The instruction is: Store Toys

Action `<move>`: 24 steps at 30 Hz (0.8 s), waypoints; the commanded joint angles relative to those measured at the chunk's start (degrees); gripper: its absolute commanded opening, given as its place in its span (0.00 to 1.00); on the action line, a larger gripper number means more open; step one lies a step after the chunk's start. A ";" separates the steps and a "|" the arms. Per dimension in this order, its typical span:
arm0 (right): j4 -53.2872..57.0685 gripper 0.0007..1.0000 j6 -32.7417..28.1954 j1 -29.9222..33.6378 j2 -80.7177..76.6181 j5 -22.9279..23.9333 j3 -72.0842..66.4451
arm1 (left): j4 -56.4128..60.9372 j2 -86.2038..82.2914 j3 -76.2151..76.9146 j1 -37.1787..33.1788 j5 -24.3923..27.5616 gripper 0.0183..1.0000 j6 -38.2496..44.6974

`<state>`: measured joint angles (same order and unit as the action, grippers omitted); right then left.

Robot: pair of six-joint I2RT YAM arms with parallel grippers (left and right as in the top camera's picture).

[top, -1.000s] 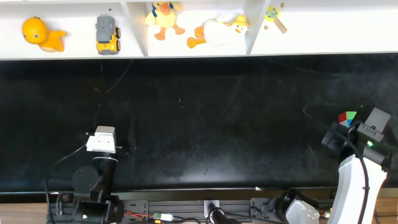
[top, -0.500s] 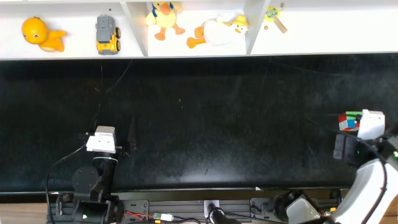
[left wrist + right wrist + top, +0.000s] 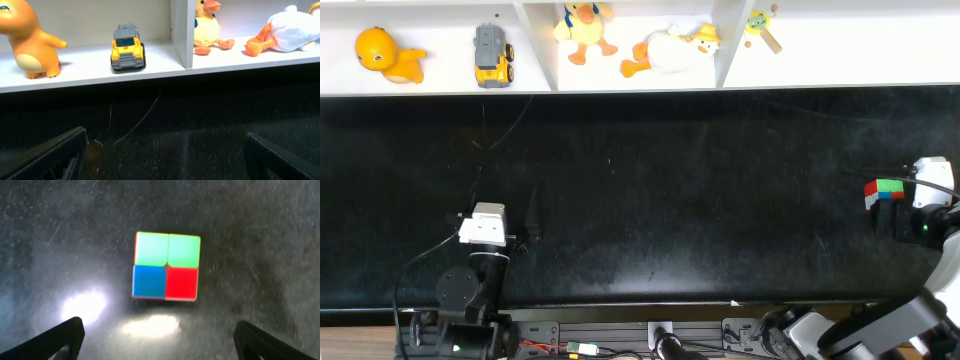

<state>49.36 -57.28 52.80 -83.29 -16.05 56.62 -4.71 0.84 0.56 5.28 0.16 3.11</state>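
Black speckled surface (image 3: 670, 200) carries one loose item, a two-by-two puzzle cube (image 3: 885, 192), which lies flat near the surface's right edge, well apart from the shelf. In the right wrist view the cube (image 3: 166, 266) shows an upper face of two green tiles, one blue tile and one red tile. The right gripper (image 3: 160, 342) is positioned above the cube. Its fingers (image 3: 65, 335) are spread wide, hold nothing and make no contact with the cube, which sits ahead of the fingertips rather than between them. The left gripper (image 3: 165, 160) is located at the near left of the surface, facing the shelf. Its fingers (image 3: 50, 155) are likewise spread wide with nothing between them. A white shelf (image 3: 640, 80) runs along the far edge of the surface and is divided into compartments by upright panels. The left compartment holds an orange toy figure (image 3: 27, 42) and, just beside it, a yellow toy truck (image 3: 128, 47) with a grey top, both standing upright. The middle compartment holds a yellow plush duck (image 3: 210, 27), seated upright, and a white plush duck (image 3: 285, 32) with orange feet, lying on its side. The right compartment holds a small green and yellow toy (image 3: 760, 25); its exact type cannot be determined.
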 commanded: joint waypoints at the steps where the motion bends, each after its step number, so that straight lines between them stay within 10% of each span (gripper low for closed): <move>1: -1.38 0.98 -0.59 -0.35 -2.16 0.22 1.40 | -0.15 -0.68 -0.09 0.33 -0.31 1.00 0.00; 14: -6.60 0.95 0.94 -2.82 -8.48 0.90 1.40 | -0.15 -0.68 -0.09 0.33 -0.31 1.00 0.00; 24: -6.64 0.54 3.74 -4.96 -8.96 0.87 1.40 | -0.15 -0.68 -0.09 0.33 -0.31 1.00 0.00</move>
<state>42.87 -54.41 48.29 -91.68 -14.59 56.62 -4.71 0.84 0.56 5.28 0.16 3.11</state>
